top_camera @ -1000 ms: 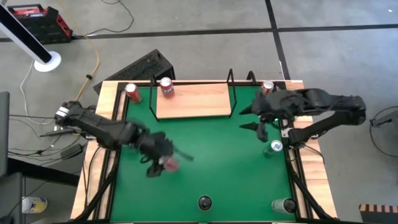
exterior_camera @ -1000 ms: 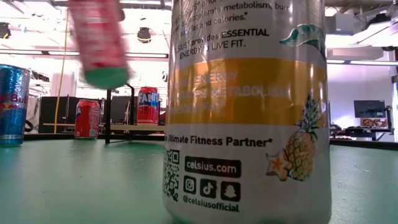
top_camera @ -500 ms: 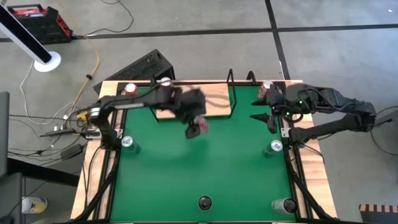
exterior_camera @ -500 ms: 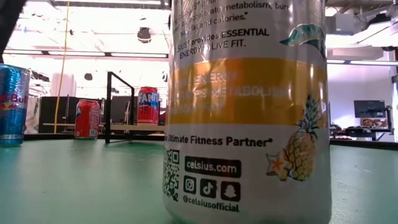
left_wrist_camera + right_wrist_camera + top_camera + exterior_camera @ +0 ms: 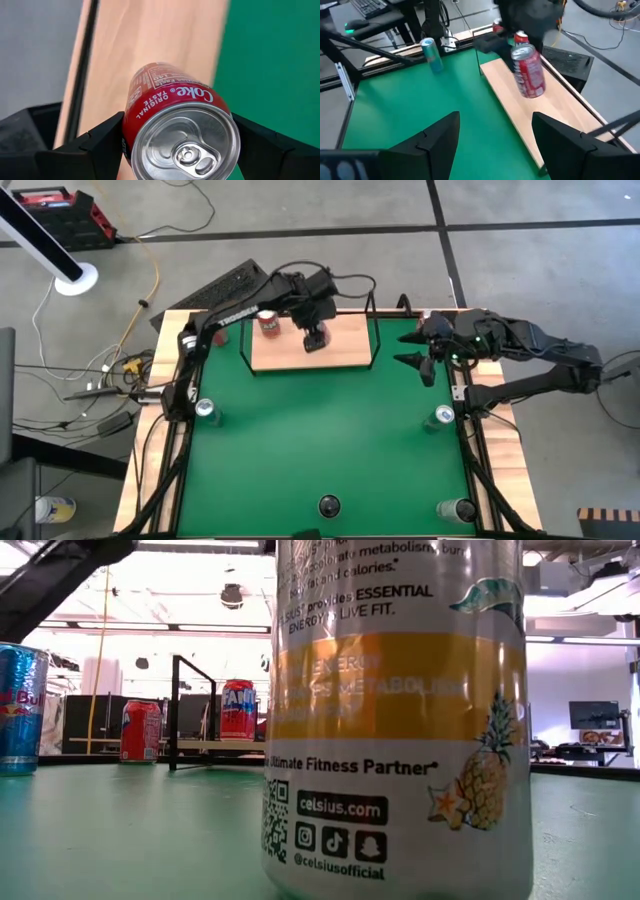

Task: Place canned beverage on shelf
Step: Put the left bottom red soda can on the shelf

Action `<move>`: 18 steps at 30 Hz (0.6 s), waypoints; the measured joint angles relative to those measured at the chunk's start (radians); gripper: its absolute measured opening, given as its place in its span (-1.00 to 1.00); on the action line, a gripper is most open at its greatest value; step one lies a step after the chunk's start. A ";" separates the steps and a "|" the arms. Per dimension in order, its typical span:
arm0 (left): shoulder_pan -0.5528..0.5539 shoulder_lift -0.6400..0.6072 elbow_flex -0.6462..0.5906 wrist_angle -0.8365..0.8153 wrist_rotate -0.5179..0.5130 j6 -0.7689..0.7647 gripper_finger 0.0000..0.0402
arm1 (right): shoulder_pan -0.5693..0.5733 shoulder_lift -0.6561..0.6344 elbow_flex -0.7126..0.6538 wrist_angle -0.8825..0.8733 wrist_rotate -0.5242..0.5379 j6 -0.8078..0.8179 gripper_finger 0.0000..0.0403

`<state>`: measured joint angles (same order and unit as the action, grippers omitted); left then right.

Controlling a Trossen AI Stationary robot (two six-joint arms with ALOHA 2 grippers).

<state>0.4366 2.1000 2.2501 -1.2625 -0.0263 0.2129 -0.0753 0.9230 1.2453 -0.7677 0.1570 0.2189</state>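
My left gripper (image 5: 316,338) is shut on a red Coke can (image 5: 180,125) over the shelf, a light-wood board (image 5: 345,348) with black rod ends at the table's far edge. The can also shows in the right wrist view (image 5: 529,72). A red Fanta can (image 5: 267,322) stands on the board's left part. My right gripper (image 5: 420,352) is open and empty near the table's far right corner, right of the shelf. My left gripper pinches the Coke can's side wall just below its top rim (image 5: 131,131) between its two fingers, one on each side. The fingers come from above. The can hangs tilted below them (image 5: 532,90), its bottom toward the board; whether it touches the board I cannot tell.
A blue can (image 5: 205,410) stands at the table's left edge and two cans (image 5: 443,416) (image 5: 455,508) at its right edge. A tall Celsius can (image 5: 400,710) stands at the near edge, filling the low view. A red can (image 5: 140,730) stands left of the shelf.
My left gripper has carried the Coke can from high over the table's left middle toward the far edge, and now holds it over the shelf board. My right gripper has drawn a little toward the far edge, still open.
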 joint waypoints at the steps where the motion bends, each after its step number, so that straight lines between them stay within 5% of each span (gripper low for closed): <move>1: 0.011 0.009 0.000 -0.004 -0.008 0.015 0.42 | 0.000 0.003 -0.001 0.009 0.001 0.005 0.36; 18: 0.152 0.015 -0.012 -0.005 -0.022 0.183 0.42 | -0.047 0.065 0.000 0.068 0.001 0.054 0.36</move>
<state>0.5890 2.1155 2.2383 -1.2678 -0.0483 0.3959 -0.1220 0.9879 1.2453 -0.7002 0.1581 0.2728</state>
